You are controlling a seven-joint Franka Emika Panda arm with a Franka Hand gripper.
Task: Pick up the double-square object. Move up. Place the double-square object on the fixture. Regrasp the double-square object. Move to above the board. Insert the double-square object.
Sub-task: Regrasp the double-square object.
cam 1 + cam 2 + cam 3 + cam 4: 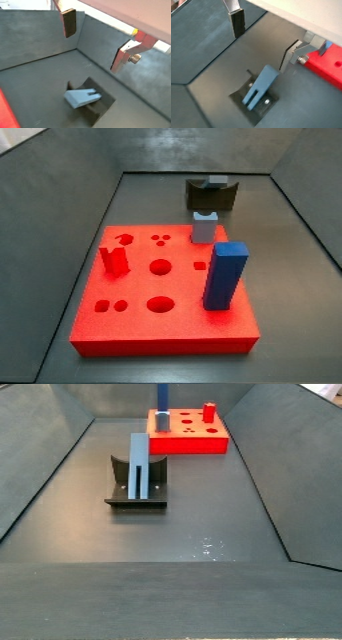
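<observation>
- The double-square object [140, 466] is a slim slate-blue bar with a groove down its long face. It stands leaning in the notch of the fixture [135, 494], its top end clear above the block. In a wrist view [261, 88] it lies tilted across the dark bracket.
- That rest leaves the bar's upper length free, which I judge is meant to allow a fresh grip from a better angle.
- The fixture sits on the grey floor, near the board's [100, 333] edge in a side view and well short of the bin's walls.
- The hand [266, 35] hangs above the bar, released: both silver fingers [68, 22] stand wide apart with nothing between them. No side view shows the hand.
- A tall blue block [225, 276] stands on the board.
</observation>
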